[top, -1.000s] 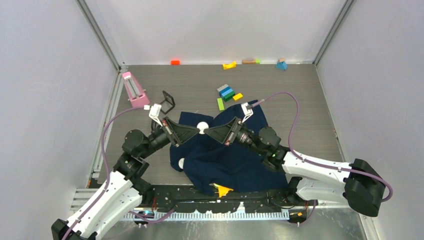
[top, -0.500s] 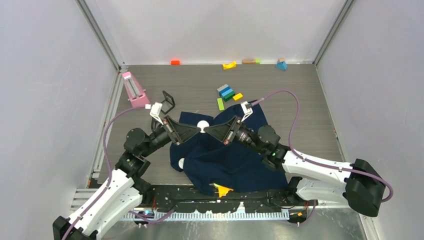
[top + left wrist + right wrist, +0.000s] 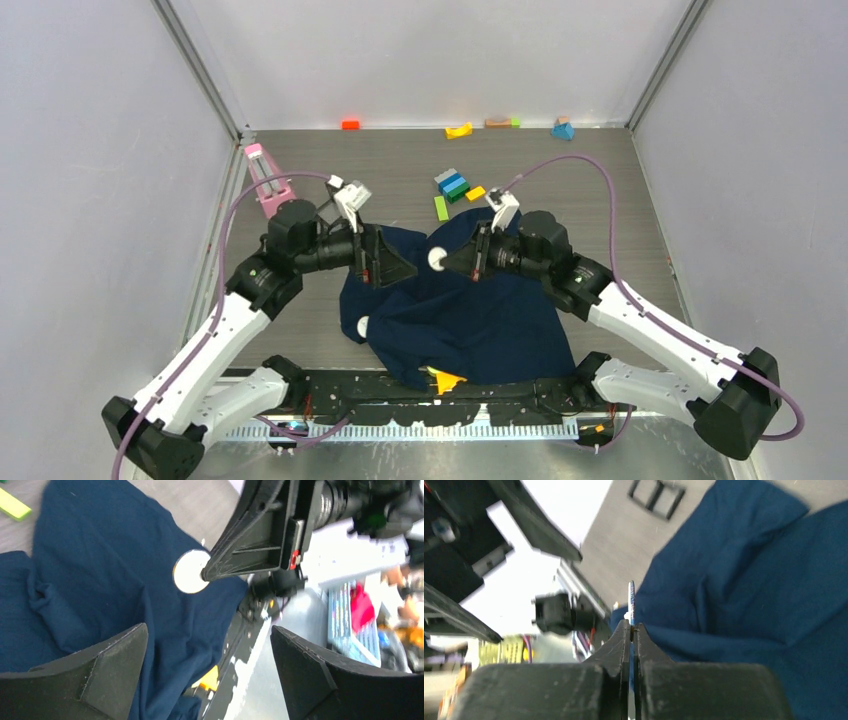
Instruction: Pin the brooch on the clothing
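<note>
Since the small round white-backed brooch is presumably bound for the dark navy soft T-shirt beneath it, the right hand clamps its edge while the left hand gapes apart alongside.

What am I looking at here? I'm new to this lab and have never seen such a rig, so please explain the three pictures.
The machine is two robot arms, a left arm and a right arm, bolted to the near edge of a table. The overhead picture looks down from above and behind them. The other two come from a small camera on each wrist, so each shows its own black fingers up close.

On the table lies a crumpled navy T-shirt, with a few coloured blocks behind it and a yellow wedge by its near edge.

The right gripper is shut on a small round brooch, holding it by the edge over the shirt. The left gripper is wide open and holds nothing, facing the brooch from the other side.
</note>
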Available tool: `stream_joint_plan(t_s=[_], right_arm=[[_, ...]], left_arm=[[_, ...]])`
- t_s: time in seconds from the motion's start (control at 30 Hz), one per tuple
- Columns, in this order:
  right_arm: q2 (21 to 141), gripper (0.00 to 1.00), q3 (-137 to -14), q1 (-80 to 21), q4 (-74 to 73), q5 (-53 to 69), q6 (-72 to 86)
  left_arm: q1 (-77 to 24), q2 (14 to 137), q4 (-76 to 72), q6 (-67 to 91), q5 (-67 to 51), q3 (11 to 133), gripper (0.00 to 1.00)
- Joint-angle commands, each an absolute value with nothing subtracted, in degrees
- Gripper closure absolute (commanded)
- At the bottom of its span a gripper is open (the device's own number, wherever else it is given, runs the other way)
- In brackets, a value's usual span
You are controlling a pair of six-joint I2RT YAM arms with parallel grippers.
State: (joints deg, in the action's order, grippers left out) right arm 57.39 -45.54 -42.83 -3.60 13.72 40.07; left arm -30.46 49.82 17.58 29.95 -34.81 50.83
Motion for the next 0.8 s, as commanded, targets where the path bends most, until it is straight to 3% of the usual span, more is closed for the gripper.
stream_joint_plan(t_s=[0.0, 0.27, 0.3, 0.43, 0.57, 0.7, 0.77], right_arm=[[58.8, 0.99, -49.5, -42.5, -15.9, 30.9, 32.3], [61.7, 0.99, -48.6, -42.7, -14.2, 47.9, 34.0], [61.9, 0.99, -48.4, -42.9, -13.6, 48.5, 34.1], [62.6, 0.99, -49.1, -43.8, -12.7, 50.6, 33.9], [63.5, 0.99, -50.3, -44.4, -12.6, 51.4, 33.3], [64.1, 0.99, -51.3, -44.8, -12.8, 52.7, 32.5], [64.2, 0.99, -51.6, -45.0, -13.0, 53.1, 32.0]], left_arm=[[-30.3, 55.3, 28.5, 16.7, -51.1, 55.3, 0.03], [-30.6, 57.2, 26.7, 15.2, -56.3, 52.5, 0.07], [-31.0, 57.8, 25.1, 16.5, -57.9, 51.7, 0.1], [-34.8, 59.7, 23.2, 17.6, -59.2, 50.7, 0.4], [-36.8, 60.8, 20.6, 19.2, -60.2, 50.3, 0.5], [-36.8, 61.5, 19.5, 20.2, -60.6, 50.2, 0.7], [-36.9, 61.8, 19.4, 20.4, -61.3, 50.0, 0.7]])
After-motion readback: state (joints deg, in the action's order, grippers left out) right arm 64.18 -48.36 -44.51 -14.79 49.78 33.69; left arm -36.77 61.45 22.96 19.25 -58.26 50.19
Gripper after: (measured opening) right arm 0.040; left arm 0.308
